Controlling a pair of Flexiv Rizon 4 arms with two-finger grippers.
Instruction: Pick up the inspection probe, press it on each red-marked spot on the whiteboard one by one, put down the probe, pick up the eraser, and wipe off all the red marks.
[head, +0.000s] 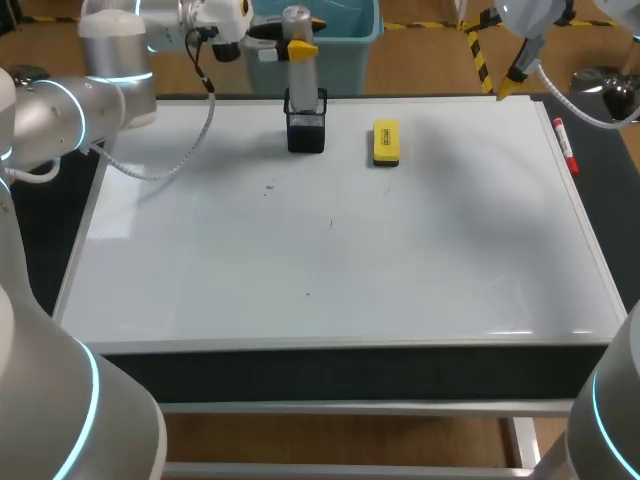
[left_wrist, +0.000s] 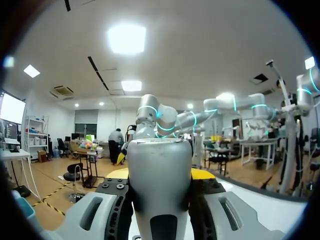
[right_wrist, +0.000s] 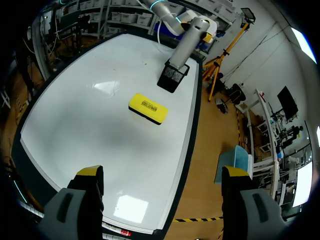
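The grey cylindrical probe (head: 300, 65) stands upright with its lower end in a black mesh holder (head: 306, 125) at the back of the whiteboard (head: 350, 260). My left gripper (head: 300, 47) is shut on the probe's upper part. In the left wrist view the probe (left_wrist: 160, 185) fills the space between the fingers (left_wrist: 202, 173). The yellow eraser (head: 386, 142) lies flat to the right of the holder. My right gripper (head: 512, 80) hangs open and empty above the board's back right corner. In the right wrist view the eraser (right_wrist: 147, 108), holder (right_wrist: 172, 77) and probe (right_wrist: 189, 42) lie ahead of my right gripper (right_wrist: 162, 172).
A red marker pen (head: 565, 145) lies on the dark strip along the board's right edge. A few tiny dark specks (head: 268, 187) show on the board's left middle; I see no clear red marks.
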